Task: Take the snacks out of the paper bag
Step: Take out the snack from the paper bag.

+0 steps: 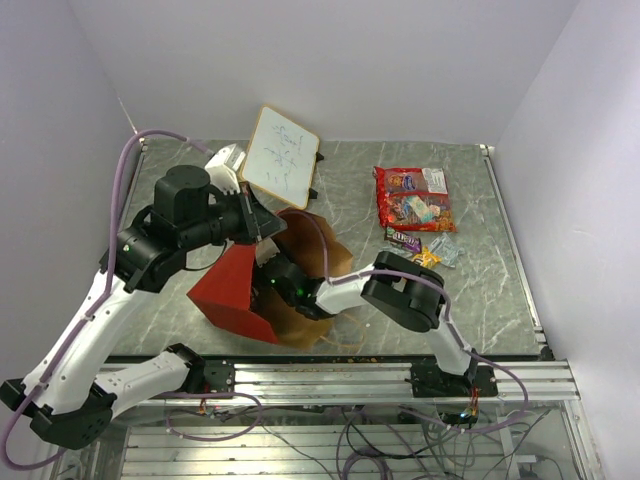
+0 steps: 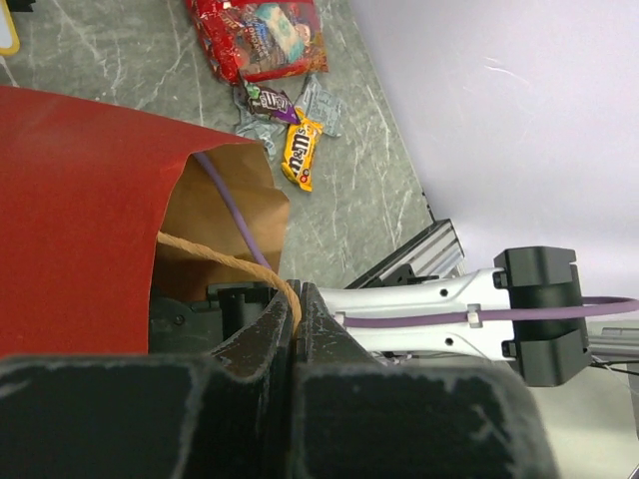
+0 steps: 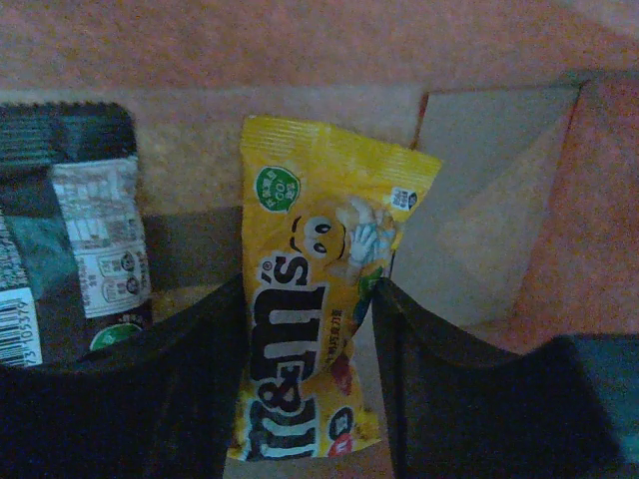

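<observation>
The paper bag (image 1: 232, 297) lies on its side, red outside and brown inside, its mouth facing right. My left gripper (image 2: 293, 299) is shut on the bag's tan handle (image 2: 220, 254) and holds the mouth up. My right arm (image 1: 345, 285) reaches into the mouth. Inside, my right gripper (image 3: 310, 384) is open, with its fingers on either side of a yellow packet (image 3: 315, 289) that lies flat on the bag's floor. A dark packet (image 3: 70, 259) lies left of it. On the table outside lie the large red candy bag (image 1: 414, 197) and several small packets (image 1: 425, 248).
A white whiteboard (image 1: 282, 155) stands tilted just behind the bag. The outside snacks also show in the left wrist view: the red candy bag (image 2: 262, 35), a dark purple packet (image 2: 272, 102) and a yellow packet (image 2: 301, 152). A metal rail (image 1: 380, 375) runs along the near edge.
</observation>
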Motion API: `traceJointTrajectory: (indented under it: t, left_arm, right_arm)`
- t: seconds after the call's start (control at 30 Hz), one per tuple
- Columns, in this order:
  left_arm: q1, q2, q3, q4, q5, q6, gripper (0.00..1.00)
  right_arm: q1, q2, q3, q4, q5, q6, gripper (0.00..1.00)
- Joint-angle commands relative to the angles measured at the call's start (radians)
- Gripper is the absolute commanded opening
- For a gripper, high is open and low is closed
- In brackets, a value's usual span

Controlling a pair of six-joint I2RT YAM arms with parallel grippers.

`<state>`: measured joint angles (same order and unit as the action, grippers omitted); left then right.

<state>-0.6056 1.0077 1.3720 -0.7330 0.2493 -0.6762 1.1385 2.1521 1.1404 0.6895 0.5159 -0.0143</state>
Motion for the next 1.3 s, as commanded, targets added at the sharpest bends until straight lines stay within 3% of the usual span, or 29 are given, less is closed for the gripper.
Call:
traceJointTrajectory:
  t: [0.0,0.17,0.3,0.67,0.9,1.03,1.27]
  left_arm:
    - [0.0,-0.041,-0.001,0.015,0.014,-0.022,0.07]
    - [0.0,-0.07,-0.003,-0.044,-0.062,-0.028,0.07]
    - [0.0,-0.088,-0.016,-0.06,-0.11,-0.039,0.07]
    - [0.0,-0.059,-0.003,-0.047,-0.183,-0.028,0.07]
    - [0.0,-0.021,0.039,-0.012,-0.2,0.019,0.07]
    - [0.0,0.02,0.11,-0.027,-0.209,0.064,0.07]
    - [0.0,0.019,0.13,-0.057,-0.241,0.076,0.07]
  right_arm:
    - [-0.014,0.033,0.038,-0.034,0.022,0.006,0.47]
    - [-0.014,-0.035,0.014,-0.059,-0.043,-0.034,0.26]
    - [-0.012,-0.152,-0.072,-0.058,-0.127,-0.056,0.17]
    - [0.029,-0.484,-0.292,-0.169,-0.412,-0.028,0.13]
    - [0.034,-0.551,-0.345,-0.267,-0.347,0.074,0.15]
    - [0.042,-0.537,-0.272,-0.365,-0.353,0.051,0.14]
    - [0.047,-0.627,-0.238,-0.387,-0.274,0.03,0.13]
